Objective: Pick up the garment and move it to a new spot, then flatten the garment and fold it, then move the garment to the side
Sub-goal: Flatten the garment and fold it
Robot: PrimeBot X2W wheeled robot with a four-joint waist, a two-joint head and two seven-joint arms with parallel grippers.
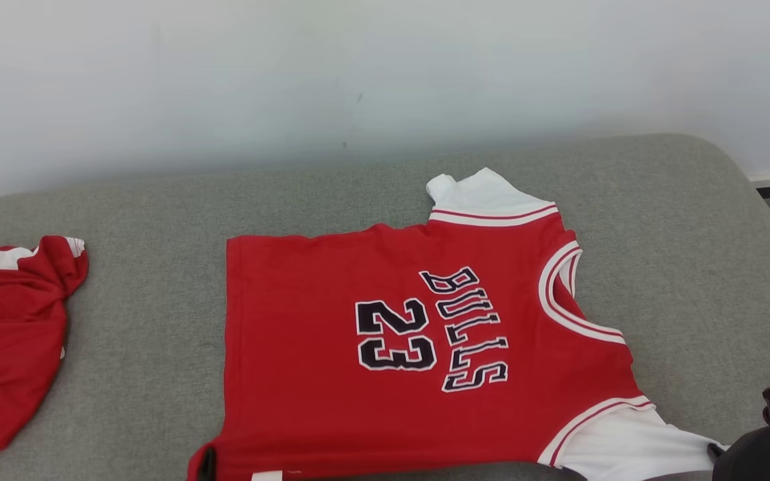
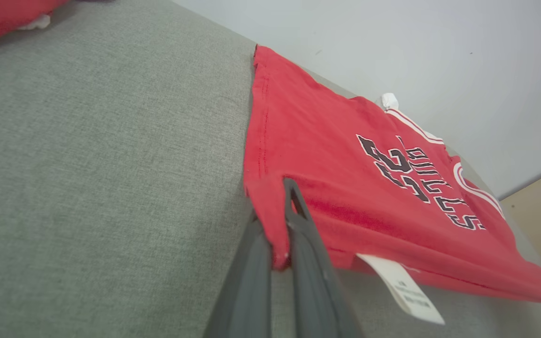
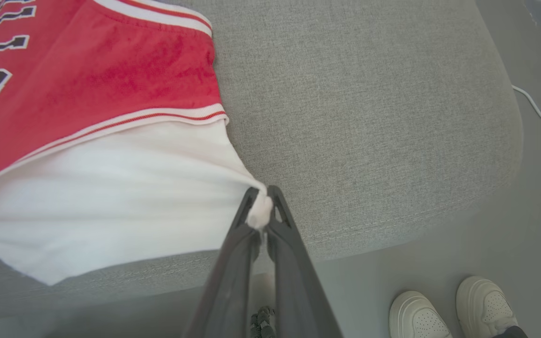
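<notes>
while left gripper [image 2: 276, 213] clamps the garment [image 1: 291, 334], right gripper [image 3: 262, 199] does likewise.

Bare cushion [image 1: 151, 321] lies open between jersey [image 1: 331, 280] and red heap [image 1: 4, 347]; wall [image 1: 358, 67] behind.

- Head view: bright, even, diffuse light — pale wall [image 1: 385, 67] slightly washed, shadows on the grey cushion [image 1: 144, 321] faint.
- Left wrist view: fingers [image 2: 313, 281] of the left gripper [image 2: 275, 206] out of focus (close to the lens).
- Right wrist view: cushion edge bows with wide-angle distortion; white sleeve [image 3: 111, 188] of the jersey [image 3: 87, 84] very bright.
</notes>
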